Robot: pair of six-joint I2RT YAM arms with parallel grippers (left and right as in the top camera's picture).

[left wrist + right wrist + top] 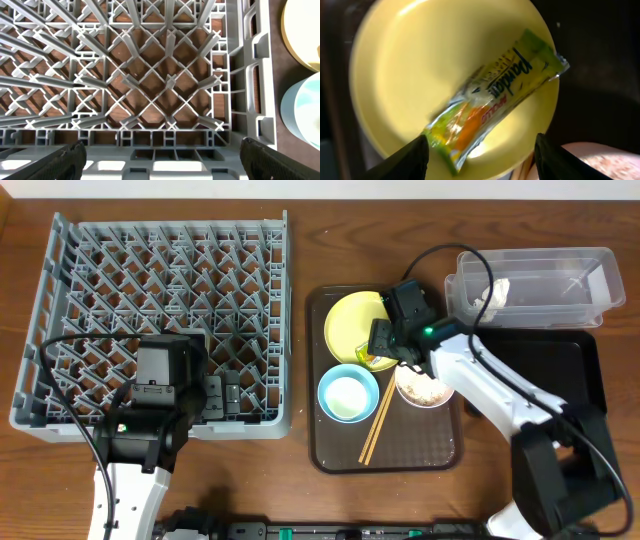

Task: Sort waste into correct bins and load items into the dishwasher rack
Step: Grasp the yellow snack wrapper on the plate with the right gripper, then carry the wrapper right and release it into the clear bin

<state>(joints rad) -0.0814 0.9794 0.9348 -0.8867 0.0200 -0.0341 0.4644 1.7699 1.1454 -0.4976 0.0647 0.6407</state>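
A green-yellow-orange snack wrapper (490, 107) lies on the round yellow plate (405, 65). My right gripper (480, 162) is open just above the plate, with the wrapper's lower end between its fingers. In the overhead view this gripper (385, 345) hides most of the wrapper on the plate (350, 320). A light blue bowl (348, 394), a pinkish-white bowl of rice (422, 388) and wooden chopsticks (378, 423) lie nearby. My left gripper (160, 160) is open and empty over the near edge of the grey rack (150, 90), also seen from overhead (160, 290).
The dishes sit on a brown serving tray (420, 445). A clear tub (535, 280) with a white object (497, 293) inside stands at the back right, and a black tray (565, 375) lies in front of it. The right arm's cable arcs over the clear tub.
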